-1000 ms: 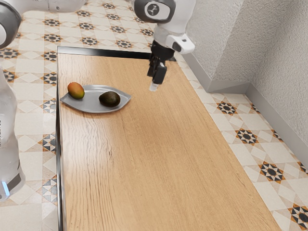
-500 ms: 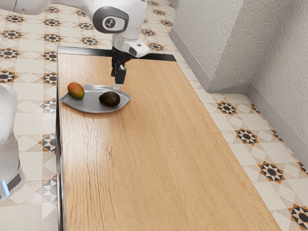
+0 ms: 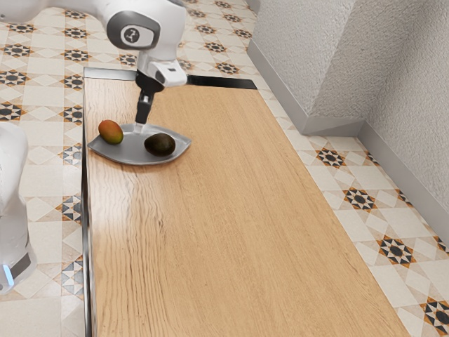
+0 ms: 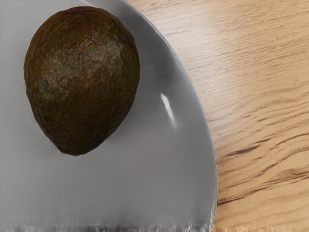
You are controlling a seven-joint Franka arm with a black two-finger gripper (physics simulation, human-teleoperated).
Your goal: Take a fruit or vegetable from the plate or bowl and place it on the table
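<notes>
The arm swings toward the exterior view's left, bringing the tool from the avocado's far side to a spot near the plate's far rim, between the avocado and the mango. Both fruits rest on the plate, each where it lies half a second earlier, and the plate keeps its place on the desk. The approach looks well along; the pick and the placing remain. Whether the tool stands apart or together, one cannot tell. In the wrist view the avocado lies whole on the gray plate, with bare metal beside it, and appears the likelier choice. Left to do, by all signs: line up, lower, grasp one fruit, lift it past the rim and set it down on bare wood.
</notes>
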